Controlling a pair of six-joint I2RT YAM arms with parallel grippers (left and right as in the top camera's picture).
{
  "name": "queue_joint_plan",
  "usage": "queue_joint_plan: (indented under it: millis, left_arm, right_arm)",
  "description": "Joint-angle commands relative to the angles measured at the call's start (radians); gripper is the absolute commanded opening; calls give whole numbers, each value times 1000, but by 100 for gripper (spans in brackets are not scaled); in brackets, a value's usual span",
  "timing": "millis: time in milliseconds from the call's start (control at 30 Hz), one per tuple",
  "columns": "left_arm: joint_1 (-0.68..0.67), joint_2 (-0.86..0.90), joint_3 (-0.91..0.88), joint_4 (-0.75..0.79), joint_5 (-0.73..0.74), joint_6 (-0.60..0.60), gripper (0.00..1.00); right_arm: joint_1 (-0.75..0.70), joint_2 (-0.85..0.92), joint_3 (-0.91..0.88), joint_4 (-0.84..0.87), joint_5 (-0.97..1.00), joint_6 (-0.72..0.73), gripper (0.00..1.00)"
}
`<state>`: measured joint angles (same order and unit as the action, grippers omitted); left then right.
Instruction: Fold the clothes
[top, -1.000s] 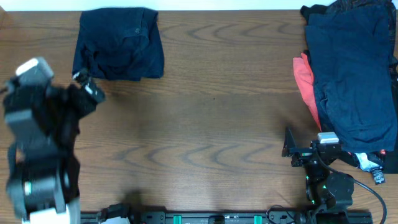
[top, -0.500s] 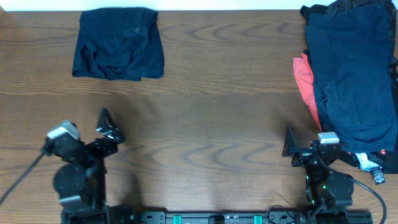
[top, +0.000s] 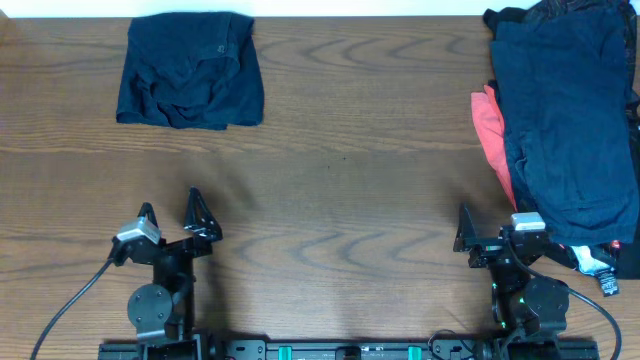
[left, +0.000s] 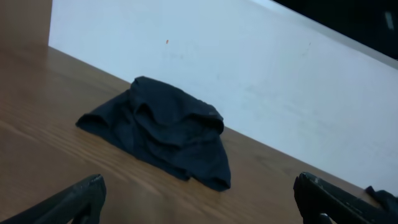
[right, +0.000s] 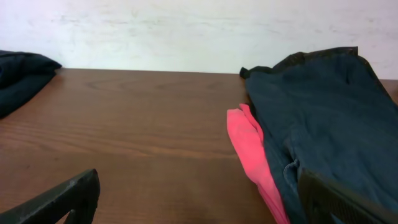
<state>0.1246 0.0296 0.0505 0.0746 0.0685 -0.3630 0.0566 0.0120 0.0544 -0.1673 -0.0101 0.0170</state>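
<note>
A folded dark navy garment (top: 190, 70) lies at the table's far left; it also shows in the left wrist view (left: 161, 130). A pile of navy clothes (top: 565, 120) lies at the far right, with a coral-red piece (top: 488, 130) sticking out from under its left edge; both show in the right wrist view, the navy pile (right: 323, 124) and the coral-red piece (right: 252, 149). My left gripper (top: 170, 222) is open and empty near the front left edge. My right gripper (top: 490, 240) is open and empty at the front right, beside the pile's near end.
The brown wooden table (top: 350, 190) runs between the two clothes heaps. A white wall (right: 186, 31) stands behind the far edge. A black cable (top: 70, 300) trails from the left wrist camera, and a small tag (top: 605, 280) lies by the pile's near corner.
My left arm has drawn back from beside the folded navy garment to the front left edge and lowered. The right arm and the clothes have not moved.
</note>
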Motion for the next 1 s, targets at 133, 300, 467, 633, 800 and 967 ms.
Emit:
queue_joint_plan:
  millis: [133, 300, 467, 633, 800, 967]
  left_arm:
    - [-15, -28, -47, 15, 2, -1, 98]
    - [-15, -28, -47, -116, 3, -1, 98]
    - [-15, -28, -47, -141, 2, -1, 98]
    - [-15, -26, -47, -141, 2, -1, 98]
    - [-15, -26, -47, -141, 2, -1, 98]
    - [-15, -26, -47, -141, 3, -1, 98]
  right_arm:
    - [-13, -7, -7, 0, 6, -7, 99]
    - [-13, -7, -7, 0, 6, -7, 99]
    - [-13, -7, -7, 0, 6, -7, 99]
    - [-13, -7, -7, 0, 6, -7, 99]
    - [-13, -7, -7, 0, 6, -7, 99]
    - [-13, -7, -7, 0, 6, -7, 99]
